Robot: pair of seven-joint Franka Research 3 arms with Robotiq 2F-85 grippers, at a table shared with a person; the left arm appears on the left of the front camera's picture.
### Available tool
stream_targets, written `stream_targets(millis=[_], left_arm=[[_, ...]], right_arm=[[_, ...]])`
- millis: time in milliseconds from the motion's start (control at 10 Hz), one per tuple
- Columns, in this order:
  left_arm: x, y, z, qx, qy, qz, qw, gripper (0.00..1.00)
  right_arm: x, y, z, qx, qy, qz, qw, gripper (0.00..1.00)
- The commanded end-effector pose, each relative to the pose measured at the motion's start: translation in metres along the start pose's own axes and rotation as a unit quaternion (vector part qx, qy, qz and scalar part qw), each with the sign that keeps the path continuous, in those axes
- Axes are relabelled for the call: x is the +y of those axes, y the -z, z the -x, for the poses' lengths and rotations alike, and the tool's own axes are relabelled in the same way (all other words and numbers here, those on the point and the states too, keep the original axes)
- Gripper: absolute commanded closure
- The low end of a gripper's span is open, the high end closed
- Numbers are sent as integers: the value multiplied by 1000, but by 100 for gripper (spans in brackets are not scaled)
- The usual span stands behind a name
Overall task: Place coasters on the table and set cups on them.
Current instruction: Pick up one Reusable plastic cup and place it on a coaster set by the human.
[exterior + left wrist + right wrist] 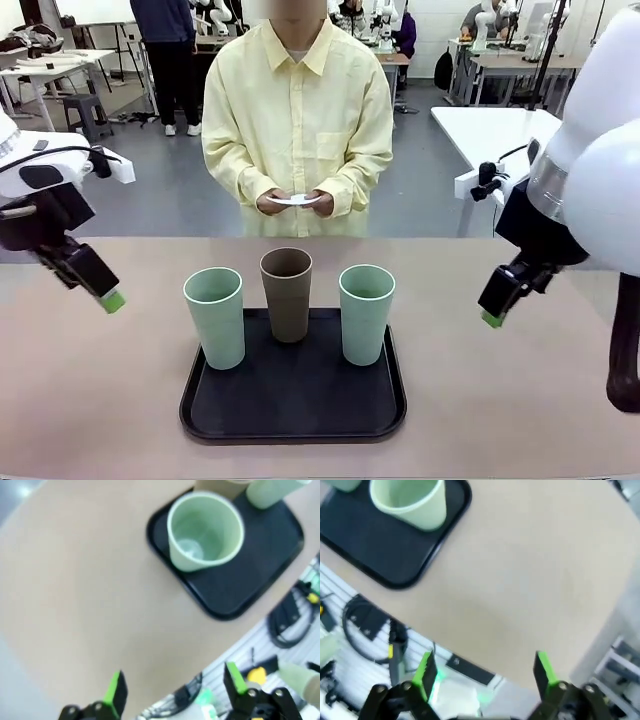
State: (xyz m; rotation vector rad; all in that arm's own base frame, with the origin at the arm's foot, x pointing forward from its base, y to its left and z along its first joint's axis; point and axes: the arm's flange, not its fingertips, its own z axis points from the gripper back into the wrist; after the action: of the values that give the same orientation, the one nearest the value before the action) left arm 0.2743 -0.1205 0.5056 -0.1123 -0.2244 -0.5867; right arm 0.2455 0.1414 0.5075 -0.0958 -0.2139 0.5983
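Black tray [290, 400] holds 3 cups [287, 290]; person [297, 110] holds white coasters [295, 200].

On surface [90, 400]: tray [293, 415], centred by near edge. On tray: left cup [214, 315] at its left edge, right cup [366, 312] at its right edge, middle cup [287, 292] between them, set farther back. Beyond surface's far edge: coasters [296, 200] in person's hands [272, 204].

Nothing I can read from here: the cups [214, 318], the black tray [293, 422] and the bench [90, 400] are plain, with no legible lettering, label or number.
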Motion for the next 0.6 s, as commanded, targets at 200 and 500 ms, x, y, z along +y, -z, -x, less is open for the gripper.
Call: stream_targets(millis=[200,500], left_arm=[[0,0,0,0,0,0,1000,0],[54,-7,8,-136,-66,174,973,0]], right_arm=[[0,0,0,0,0,0,1000,0],[-57,-2,22,-126,124,-199,964,0]])
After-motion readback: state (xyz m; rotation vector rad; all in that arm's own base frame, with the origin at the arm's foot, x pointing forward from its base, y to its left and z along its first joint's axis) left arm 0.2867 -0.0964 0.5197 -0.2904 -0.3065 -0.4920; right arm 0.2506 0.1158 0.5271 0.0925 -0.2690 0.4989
